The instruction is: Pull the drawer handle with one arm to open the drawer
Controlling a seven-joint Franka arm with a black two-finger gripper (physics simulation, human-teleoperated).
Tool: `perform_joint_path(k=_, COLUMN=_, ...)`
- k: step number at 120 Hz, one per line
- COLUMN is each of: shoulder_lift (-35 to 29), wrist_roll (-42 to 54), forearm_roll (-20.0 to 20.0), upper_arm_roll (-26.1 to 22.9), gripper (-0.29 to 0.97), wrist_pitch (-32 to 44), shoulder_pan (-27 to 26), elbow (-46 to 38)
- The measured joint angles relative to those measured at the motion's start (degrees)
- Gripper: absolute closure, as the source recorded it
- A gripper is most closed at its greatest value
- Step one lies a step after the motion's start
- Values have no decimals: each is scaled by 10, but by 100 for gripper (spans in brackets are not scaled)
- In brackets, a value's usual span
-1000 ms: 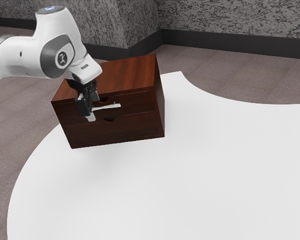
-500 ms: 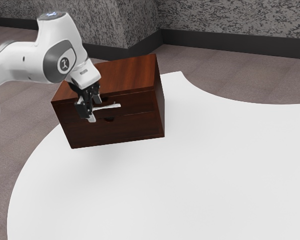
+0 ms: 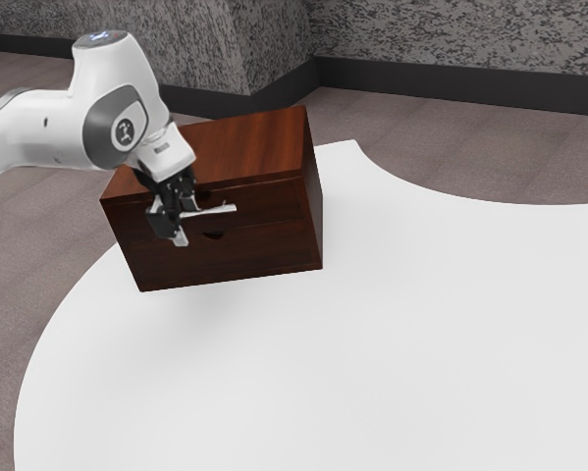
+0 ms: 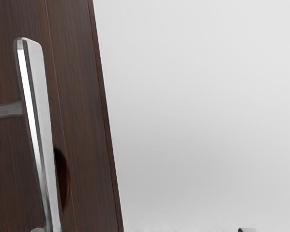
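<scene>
At the front of the wooden cabinet (image 3: pixel 264 157), near its end toward the exterior view's left, my fingers (image 3: pixel 170 228) sit at the tip of the handle (image 3: pixel 213 208). They stand spread, gripping nothing. The bar's end lies about between them, and I judge it is not yet pinched from both sides.

Handle: a slim silver bar mounted on the upper drawer (image 3: pixel 274 201). Its long axis runs level along the drawer face, from my fingers toward the exterior view's right. The drawer face looks flush with the cabinet, so I judge the pull has not begun.

Key relation: most of the bar lies toward the exterior view's right of my fingers. They hold station at one end, not the middle. The pull must go square to the bar, straight out from the cabinet's face over the white bench (image 3: pixel 392 353). A grip this far off centre may slip off the tip, so I would close firmly first.

Exterior view gives the whole layout: arm (image 3: pixel 68 123), cabinet, open bench in front. Wrist view gives the close detail: the handle (image 4: pixel 36 145) stands proud of the dark wood, with a half-moon notch (image 4: pixel 61 179) just behind it and bare bench (image 4: pixel 207 121) beyond the cabinet's edge.
</scene>
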Motion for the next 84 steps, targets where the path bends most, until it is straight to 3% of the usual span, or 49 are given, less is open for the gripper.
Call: perform_joint_path(k=84, shoulder_lift=-73, wrist_roll=-71, forearm_roll=-18, upper_arm_roll=-12, gripper=23, wrist_pitch=-28, shoulder_pan=-7, elbow=-88)
